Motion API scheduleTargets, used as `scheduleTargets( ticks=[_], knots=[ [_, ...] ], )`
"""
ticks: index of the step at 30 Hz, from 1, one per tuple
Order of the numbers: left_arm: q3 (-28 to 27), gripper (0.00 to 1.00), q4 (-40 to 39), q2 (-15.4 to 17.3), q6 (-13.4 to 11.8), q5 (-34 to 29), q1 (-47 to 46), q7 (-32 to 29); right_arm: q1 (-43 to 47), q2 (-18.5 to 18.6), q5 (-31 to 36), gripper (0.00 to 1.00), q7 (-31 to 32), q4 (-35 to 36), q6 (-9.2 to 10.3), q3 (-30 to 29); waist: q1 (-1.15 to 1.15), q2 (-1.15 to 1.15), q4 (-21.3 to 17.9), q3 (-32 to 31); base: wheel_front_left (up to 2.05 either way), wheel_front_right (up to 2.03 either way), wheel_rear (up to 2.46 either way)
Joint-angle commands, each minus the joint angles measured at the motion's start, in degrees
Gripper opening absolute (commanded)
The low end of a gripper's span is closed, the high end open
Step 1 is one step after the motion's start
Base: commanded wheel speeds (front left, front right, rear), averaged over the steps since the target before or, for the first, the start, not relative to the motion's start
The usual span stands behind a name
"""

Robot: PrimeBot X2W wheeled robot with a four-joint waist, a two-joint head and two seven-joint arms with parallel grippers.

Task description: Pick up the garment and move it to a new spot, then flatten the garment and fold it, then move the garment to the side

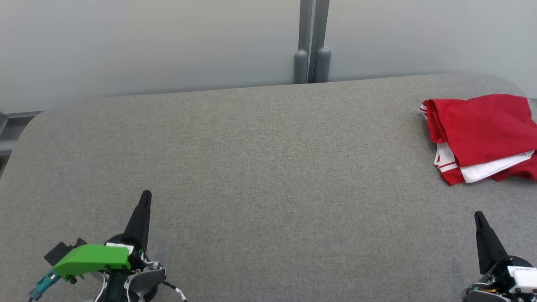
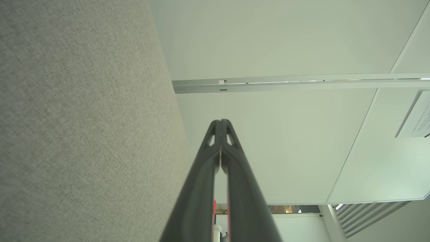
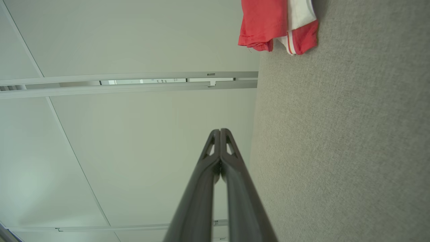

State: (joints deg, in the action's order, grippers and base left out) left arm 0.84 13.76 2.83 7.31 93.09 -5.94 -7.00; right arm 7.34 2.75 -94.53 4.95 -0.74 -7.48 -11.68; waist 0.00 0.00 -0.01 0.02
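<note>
Clearly, the red garment with white trim (image 1: 482,134) lies in loose layers at the far right of the grey fabric-covered table (image 1: 268,167).
Both the left gripper (image 1: 145,196) at the near left and the right gripper (image 1: 478,216) at the near right have their fingers pressed together, hold nothing, and are well apart from the cloth. This picture fits a bundle waiting to be taken, and equally one already folded and put aside, so I judge no step. In either case the layers look loose, so any contact can shift them. The garment's right edge is cut off, and its kind and number of folds are hard to make out.
</note>
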Motion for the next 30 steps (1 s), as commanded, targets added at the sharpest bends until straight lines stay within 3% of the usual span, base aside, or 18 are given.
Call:
scheduleTargets(
  ticks=[1, 30],
  knots=[
    [-0.1, 0.0, -0.1, 0.1, 0.4, 0.2, -0.7, -0.1, 0.4, 0.2, -0.1, 0.0, 0.0, 0.3, -0.02, -0.1, 0.0, 0.0, 0.0, 0.0, 0.0, 0.0, 0.0],
    [-0.1, 0.0, -0.1, 0.1, 0.4, 0.2, -0.7, -0.1, 0.4, 0.2, -0.1, 0.0, 0.0, 0.3, -0.02, -0.1, 0.0, 0.0, 0.0, 0.0, 0.0, 0.0, 0.0]
  ],
)
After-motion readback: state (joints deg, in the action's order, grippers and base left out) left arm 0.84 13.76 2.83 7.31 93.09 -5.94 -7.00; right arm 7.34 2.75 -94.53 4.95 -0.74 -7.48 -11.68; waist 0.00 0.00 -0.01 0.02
